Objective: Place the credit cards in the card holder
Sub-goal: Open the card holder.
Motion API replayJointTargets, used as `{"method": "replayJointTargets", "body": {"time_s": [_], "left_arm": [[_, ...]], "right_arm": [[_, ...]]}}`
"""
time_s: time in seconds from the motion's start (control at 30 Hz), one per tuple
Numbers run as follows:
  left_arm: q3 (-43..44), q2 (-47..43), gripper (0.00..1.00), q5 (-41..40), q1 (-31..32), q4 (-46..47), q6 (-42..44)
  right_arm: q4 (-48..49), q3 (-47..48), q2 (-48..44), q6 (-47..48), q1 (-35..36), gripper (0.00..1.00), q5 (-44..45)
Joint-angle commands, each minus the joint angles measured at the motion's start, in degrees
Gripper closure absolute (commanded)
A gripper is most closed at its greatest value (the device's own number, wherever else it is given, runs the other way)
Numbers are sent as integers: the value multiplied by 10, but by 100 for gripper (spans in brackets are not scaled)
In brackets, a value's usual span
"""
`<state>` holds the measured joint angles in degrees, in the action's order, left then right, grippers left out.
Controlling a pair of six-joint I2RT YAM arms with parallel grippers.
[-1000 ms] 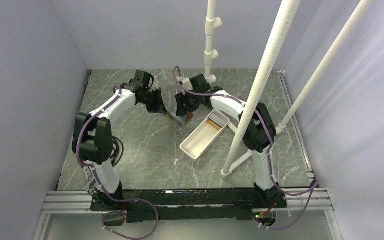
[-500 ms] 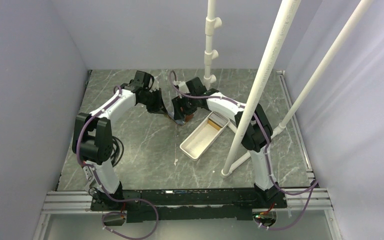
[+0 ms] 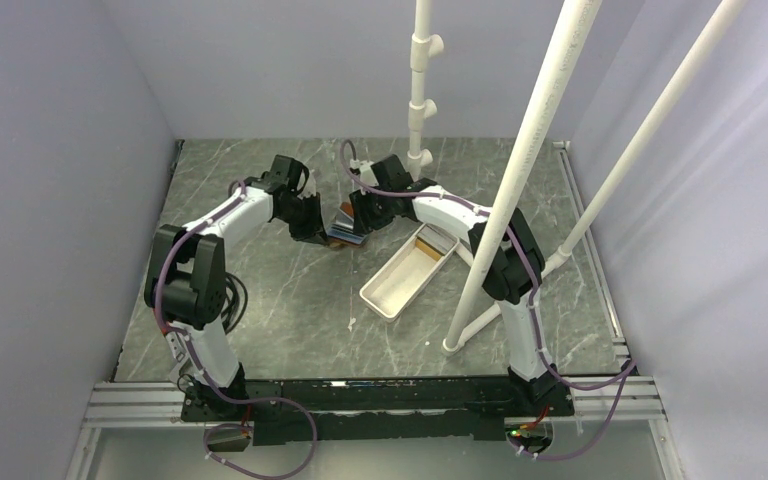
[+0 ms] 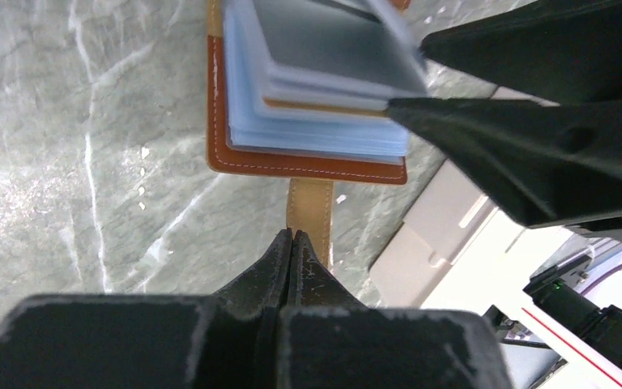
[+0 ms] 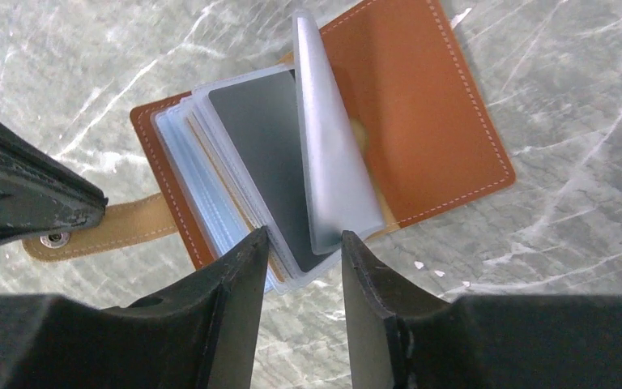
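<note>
L gripper: left gripper [image 4: 291,241], fingers pressed together, tips on tan strap [image 4: 308,207].
Holder: brown leather card holder [image 5: 421,113] w/ light stitching, lying open on grey marbled table [image 3: 290,300] btwn both grippers; clear sleeves fanned, one standing up.
Card: dark grey credit card [image 5: 263,154] in top sleeve.
R gripper: right gripper [image 5: 301,267], fingers spread, astride sleeve edges.
Tray: long white plastic tray [image 3: 395,285], just right of the holder.

You are getting bright, even overhead light that is casting only soft shadows on the desk [image 3: 290,290], while in the wrist views the marble is glaring pale at the left and the near right pincer [image 5: 304,239] is blurring along the bottom edge.
</note>
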<state>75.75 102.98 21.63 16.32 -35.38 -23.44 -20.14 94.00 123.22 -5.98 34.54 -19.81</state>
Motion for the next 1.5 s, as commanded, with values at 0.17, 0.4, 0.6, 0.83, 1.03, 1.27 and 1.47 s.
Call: {"method": "replayJointTargets", "body": {"time_s": [0.17, 0.4, 0.6, 0.83, 1.03, 1.27, 1.47], "left_arm": [[-42, -15, 100, -3, -1, -31, 27], [-71, -6, 100, 7, 4, -35, 24], [-97, 1, 100, 8, 6, -30, 23], [-100, 4, 100, -11, 6, -37, 35], [-74, 26, 100, -46, 6, -53, 40], [-40, 34, 97, -89, 4, -86, 47], [-62, -26, 49, -46, -6, -67, 15]], "right_arm": [[35, 13, -3, -19, -9, 64, 96], [46, 35, 15, -21, -9, 62, 146], [-12, 110, 67, 6, -6, 56, 217], [7, -2, -68, 27, 8, 31, 97], [8, -23, -76, 51, 13, 28, 45], [17, 13, -35, 26, 14, 50, -69], [88, -3, 12, -72, 15, 66, -86]]}}
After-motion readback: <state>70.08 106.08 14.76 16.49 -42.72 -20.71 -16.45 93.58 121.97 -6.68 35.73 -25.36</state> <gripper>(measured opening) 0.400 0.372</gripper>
